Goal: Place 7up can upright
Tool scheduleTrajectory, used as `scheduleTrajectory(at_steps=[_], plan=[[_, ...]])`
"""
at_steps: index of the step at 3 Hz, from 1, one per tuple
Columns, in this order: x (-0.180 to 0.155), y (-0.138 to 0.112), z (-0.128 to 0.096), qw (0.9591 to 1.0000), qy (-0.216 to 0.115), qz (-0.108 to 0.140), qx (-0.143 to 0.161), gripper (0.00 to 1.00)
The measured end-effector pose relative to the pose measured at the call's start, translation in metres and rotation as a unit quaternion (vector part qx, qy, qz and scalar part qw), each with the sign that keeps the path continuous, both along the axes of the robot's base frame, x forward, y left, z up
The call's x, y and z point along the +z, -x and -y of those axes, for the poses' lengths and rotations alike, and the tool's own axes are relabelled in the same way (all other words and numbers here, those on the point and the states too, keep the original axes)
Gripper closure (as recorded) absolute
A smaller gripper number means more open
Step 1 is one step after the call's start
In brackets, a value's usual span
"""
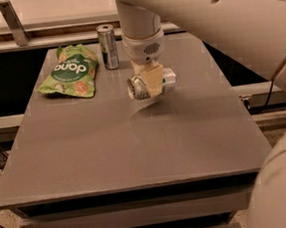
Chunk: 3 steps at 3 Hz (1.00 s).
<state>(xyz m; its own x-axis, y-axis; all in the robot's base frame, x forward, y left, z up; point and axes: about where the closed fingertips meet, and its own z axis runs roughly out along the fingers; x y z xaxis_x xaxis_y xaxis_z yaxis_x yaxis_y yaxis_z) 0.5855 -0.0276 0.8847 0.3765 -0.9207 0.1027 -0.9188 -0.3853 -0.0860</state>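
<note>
Cream pincer (153, 83) over grey table (136, 151); silver 7up can (139, 88); green snack bag (69, 72).

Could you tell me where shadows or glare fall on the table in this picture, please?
Camera view: dim, warm light; the gripper, above the table's middle, holds the 7up can sideways; a pale, soft-edged patch lies on the surface just below it; faint sheen, no hard glare.

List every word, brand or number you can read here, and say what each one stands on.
"doup": white letters on the green snack bag; they are probably upside down, so this reading is unsure.
On the 7up can, held on its side in the claw over the table, no print can be made out.
On the slim can, nothing is legible.
</note>
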Motion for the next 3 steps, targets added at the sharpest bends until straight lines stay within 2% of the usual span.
scheduleTrajectory(at_steps=[1, 3], plan=[[-0.0009, -0.0052, 0.0005, 0.9998, -0.003, -0.003, -0.019, 1.0], [0.0007, -0.0116, 0.0035, 0.9963, -0.011, -0.026, -0.081, 1.0]])
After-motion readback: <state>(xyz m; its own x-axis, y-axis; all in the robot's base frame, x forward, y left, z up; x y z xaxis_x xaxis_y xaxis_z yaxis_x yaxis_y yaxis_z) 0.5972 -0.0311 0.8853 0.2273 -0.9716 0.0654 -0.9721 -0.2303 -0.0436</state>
